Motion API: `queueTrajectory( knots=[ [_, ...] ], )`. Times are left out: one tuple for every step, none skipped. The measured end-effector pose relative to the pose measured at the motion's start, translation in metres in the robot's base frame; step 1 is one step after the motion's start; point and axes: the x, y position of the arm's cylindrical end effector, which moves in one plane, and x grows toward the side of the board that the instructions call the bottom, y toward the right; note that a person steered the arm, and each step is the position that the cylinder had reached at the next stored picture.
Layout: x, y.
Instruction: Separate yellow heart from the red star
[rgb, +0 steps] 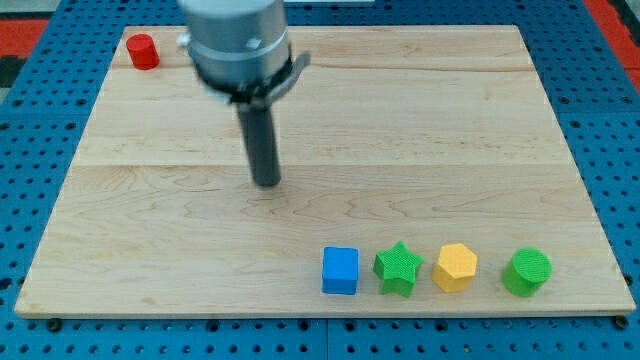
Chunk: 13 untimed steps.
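My tip (267, 184) rests on the wooden board (420, 140), left of the middle. No yellow heart and no red star show in the camera view. The only red block in view is a red cylinder (143, 51) at the board's top left corner, far up and left of my tip. The only yellow block in view is a yellow hexagon (456, 267) near the bottom edge, far down and right of my tip. The arm's grey body (238, 45) covers part of the board's top edge.
A row of blocks lies along the bottom edge: a blue cube (340, 270), a green star (398, 268), the yellow hexagon and a green cylinder (526, 271). A blue pegboard (40, 150) surrounds the board.
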Motion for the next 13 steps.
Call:
queueTrajectory(
  knots=[
    [-0.088,0.026],
    [-0.174,0.043],
    [-0.212,0.028],
    [-0.22,0.003],
    [-0.216,-0.012],
    [-0.192,-0.033],
    [-0.179,-0.047],
    [-0.179,-0.048],
    [-0.171,-0.069],
    [-0.149,-0.092],
    [-0.122,-0.094],
    [-0.092,-0.094],
    [-0.071,-0.123]
  ],
)
